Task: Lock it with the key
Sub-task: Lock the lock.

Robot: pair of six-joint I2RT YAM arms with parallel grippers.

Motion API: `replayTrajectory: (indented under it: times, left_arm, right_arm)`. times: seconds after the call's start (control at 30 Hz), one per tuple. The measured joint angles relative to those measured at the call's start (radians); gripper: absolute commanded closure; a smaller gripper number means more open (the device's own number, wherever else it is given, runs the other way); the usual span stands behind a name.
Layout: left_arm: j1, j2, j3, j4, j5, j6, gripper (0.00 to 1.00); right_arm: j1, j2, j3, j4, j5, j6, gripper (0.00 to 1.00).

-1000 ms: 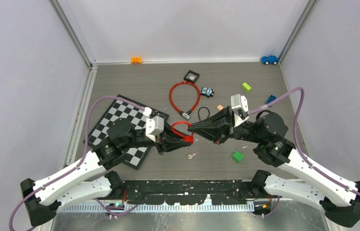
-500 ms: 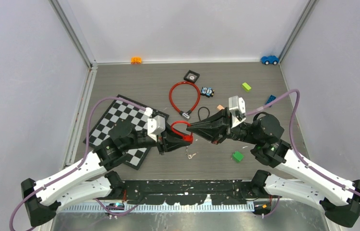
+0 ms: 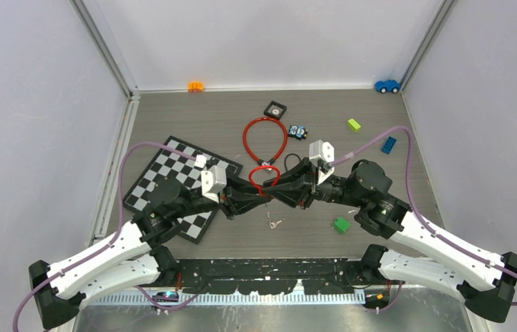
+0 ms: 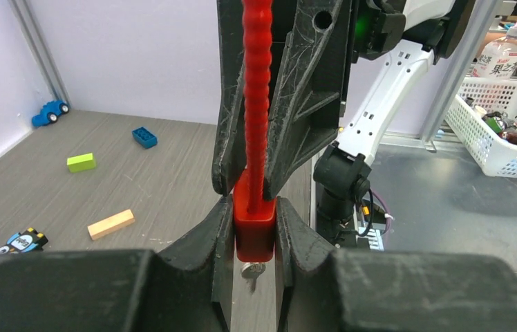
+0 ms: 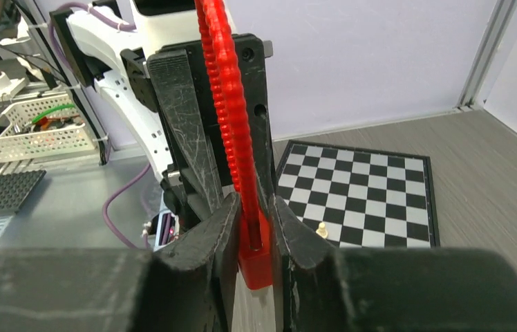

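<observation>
Right now both arms meet over the middle of the table (image 3: 207,117), tip to tip, with a red cable lock (image 3: 264,177) raised between them. The left gripper (image 4: 254,211) is pinching the lock's red block (image 4: 254,232) squarely between its two fingers, and the ribbed red cable (image 4: 256,83) rises straight up out of that block. A small silver part shows just under the block in the left wrist view; we cannot tell whether it is a key.

The right gripper (image 5: 254,211) comes in from the opposite side. Its fingers (image 5: 215,228) stand one on each side of the same block and cable, very close against them. We cannot tell whether they press on the lock or only bracket it.

From above, the cable makes a small loop just behind the two tips. A small silver key (image 3: 274,223) lies on the table just in front of the grippers, apart from both.

Beside the left arm lies a chessboard (image 3: 173,173), with one pale pawn (image 5: 321,229) standing on it. A second red cable loop (image 3: 265,138) lies farther back, near a small black-and-blue toy and a black square piece (image 3: 275,109). A green block (image 3: 341,224) sits near the right arm, and a blue car (image 3: 386,86) is in the far right corner.
</observation>
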Motion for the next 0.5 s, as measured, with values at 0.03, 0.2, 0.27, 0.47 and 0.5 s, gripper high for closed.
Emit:
replayTrajectory:
  times: [0.03,0.2,0.27,0.47,0.5]
  left_arm:
    - [0.0,-0.002,-0.004,0.001,-0.002,0.0,1.0]
    - [-0.002,-0.002,-0.017,0.004,-0.011,-0.004,1.0]
    - [-0.002,-0.002,-0.019,0.005,-0.013,-0.008,1.0]
    - [-0.003,-0.004,-0.022,0.013,-0.021,-0.011,1.0]
    - [-0.003,-0.006,-0.022,0.015,-0.021,-0.011,1.0]
  right_arm:
    - [0.0,-0.002,0.0,-0.007,0.001,-0.004,0.71]
    - [0.002,-0.005,0.001,-0.039,0.001,-0.019,0.65]
    - [0.002,-0.007,0.002,-0.05,0.0,-0.023,0.62]
    - [0.001,-0.038,0.013,-0.108,-0.026,-0.043,0.57]
    - [0.001,-0.046,0.017,-0.12,-0.032,-0.047,0.56]
